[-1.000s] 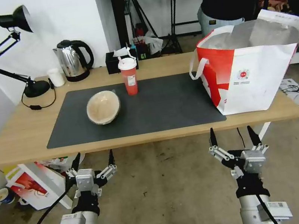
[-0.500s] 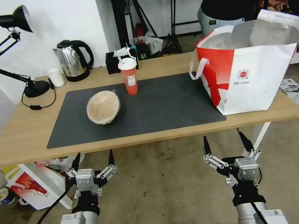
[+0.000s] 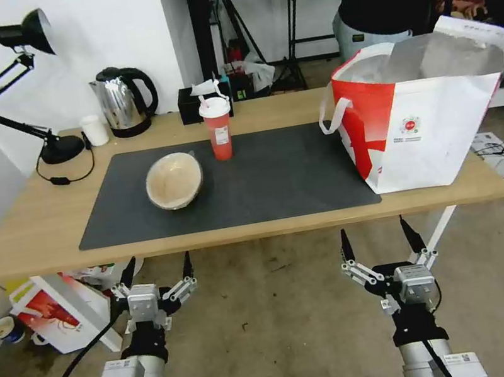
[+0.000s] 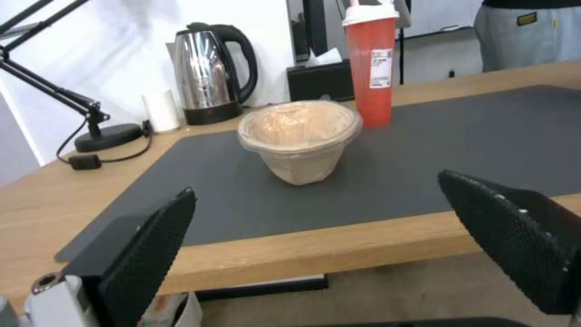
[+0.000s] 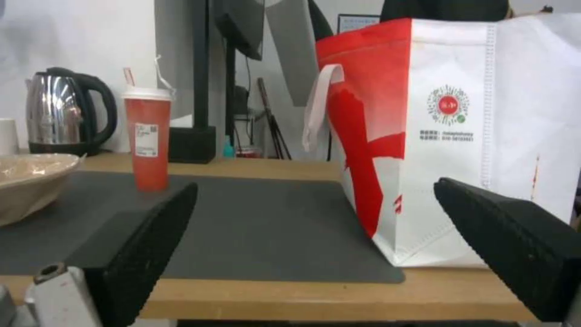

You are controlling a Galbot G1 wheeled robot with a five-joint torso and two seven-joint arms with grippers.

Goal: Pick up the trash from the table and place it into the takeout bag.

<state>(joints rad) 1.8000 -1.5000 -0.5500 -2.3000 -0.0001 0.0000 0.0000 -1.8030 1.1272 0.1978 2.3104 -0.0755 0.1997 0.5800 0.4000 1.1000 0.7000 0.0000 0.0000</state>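
Head view: the table [image 3: 30, 239] carries a dark grey mat [image 3: 276, 178], and two pieces of trash stand on it. The tan paper bowl [image 3: 174, 180] sits on the mat's left half, and the red drink cup [image 3: 218, 129] with white lid and straw stands upright just behind and to the right of it. The takeout bag [image 3: 425, 116] stands at the table's right end, partly on the mat, its mouth gaping wide and its foil lining showing; that open top probably makes it ready to take things dropped from above. What lies inside it cannot be made out. A large white bowl of shells is not on the tabletop. The left gripper [image 3: 157, 271] and the right gripper [image 3: 376, 241] both hang below the table's front edge, jaws apart and empty, pointing toward the table. A desk lamp [image 3: 23, 33], a kettle [image 3: 123, 100], a small white cup [image 3: 94, 130] and a black tissue box [image 3: 203, 102] line the back edge, clear of the work.

Left wrist view: the paper bowl looks covered by a clear film or lid; its contents cannot be told. The cup stands close behind it. The left gripper's fingers [image 4: 145, 254] are spread wide, facing the bowl, likely lined up for it.

Right wrist view: the right gripper's fingers [image 5: 151, 240] are likewise spread, with the bag's red-and-white side and round logo [image 5: 448, 105] ahead, the cup farther off.
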